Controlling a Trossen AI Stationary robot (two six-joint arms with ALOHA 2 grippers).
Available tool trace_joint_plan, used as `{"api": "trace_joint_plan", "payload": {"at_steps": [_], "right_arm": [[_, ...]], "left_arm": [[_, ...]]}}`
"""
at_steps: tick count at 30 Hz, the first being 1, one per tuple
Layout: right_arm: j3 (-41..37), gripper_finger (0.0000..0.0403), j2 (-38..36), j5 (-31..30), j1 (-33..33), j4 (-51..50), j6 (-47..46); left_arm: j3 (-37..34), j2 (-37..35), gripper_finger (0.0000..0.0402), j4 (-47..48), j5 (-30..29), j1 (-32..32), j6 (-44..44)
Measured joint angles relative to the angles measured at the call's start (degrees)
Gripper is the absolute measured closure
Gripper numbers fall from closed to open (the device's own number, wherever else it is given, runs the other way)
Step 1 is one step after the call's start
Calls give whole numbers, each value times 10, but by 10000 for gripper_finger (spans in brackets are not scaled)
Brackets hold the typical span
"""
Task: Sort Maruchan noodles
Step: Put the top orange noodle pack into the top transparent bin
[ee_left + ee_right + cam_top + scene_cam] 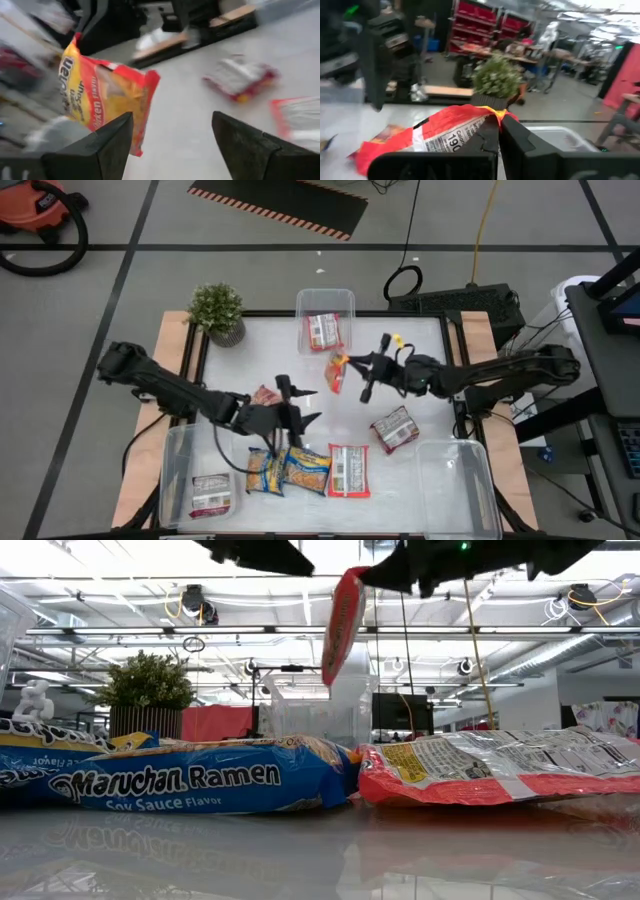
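Note:
My right gripper [352,367] is shut on a red-orange Maruchan packet [338,372], which hangs above the table's middle just near of the far clear bin [345,298]. My left gripper [296,408] hovers open to the left of it, and the hanging packet [105,100] shows beyond its fingers. A red packet [265,394] lies flat by the left gripper. Flat near the front edge lie two yellow-blue packets [288,470], a red-white one [348,471] and another red one [395,428]. One packet [323,330] lies in the far bin and one [212,495] in the near left bin. My right gripper pinches the packet's upper edge [487,114] between its two shut fingers, which come in about level from the table's right side. The packet [342,625] hangs upright below the fingers, lifted clear of the table.
A potted plant [222,315] stands at the far left corner. A clear bin [455,485] sits at the near right and another [175,450] at the near left. Bare tabletop lies between the far bin and the front row of packets.

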State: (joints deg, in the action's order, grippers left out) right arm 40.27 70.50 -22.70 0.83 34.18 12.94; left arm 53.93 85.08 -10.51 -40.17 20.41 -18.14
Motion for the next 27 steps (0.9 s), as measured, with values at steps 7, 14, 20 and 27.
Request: {"api": "trace_joint_plan", "payload": {"at_steps": [7, 14, 20, 27], "right_arm": [[0, 403, -54, -13, 0, -24, 22], [0, 403, -86, -16, 0, -69, 30], [0, 403, -89, -16, 0, -73, 40], [0, 403, -89, -21, -1, -53, 25]], "left_arm": [[0, 75, 125, -203, -84, -16, -130], [0, 140, 125, -310, -79, -51, -137], [0, 173, 125, -369, -53, -72, -93], [0, 207, 125, -410, -64, -80, -111]]}}
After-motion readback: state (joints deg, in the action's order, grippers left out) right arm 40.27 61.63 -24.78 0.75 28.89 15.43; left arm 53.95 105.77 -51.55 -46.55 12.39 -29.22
